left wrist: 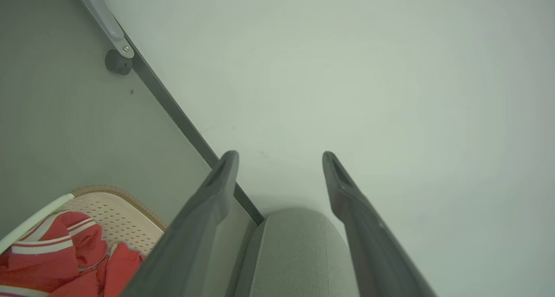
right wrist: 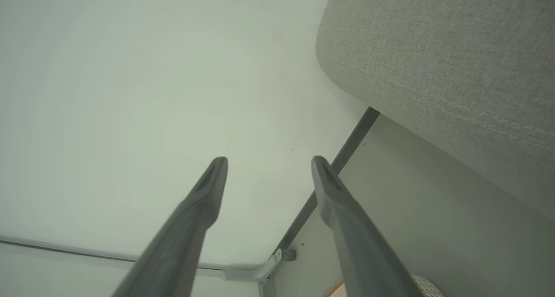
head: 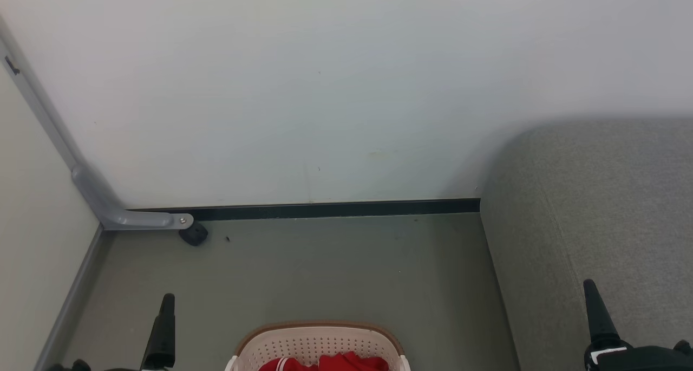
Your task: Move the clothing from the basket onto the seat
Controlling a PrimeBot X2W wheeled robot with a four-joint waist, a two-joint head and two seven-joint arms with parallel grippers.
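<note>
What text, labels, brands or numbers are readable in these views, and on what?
No readable text in any view.
Dark mark on the grey bar: too small to read.
White patch at the lower right of the head view: looks blank.
Red clothes, basket, sofa: no label or print shows.

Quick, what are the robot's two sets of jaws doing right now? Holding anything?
Left gripper: jaws open, holding nothing.
Right gripper: jaws open, holding nothing.
</note>
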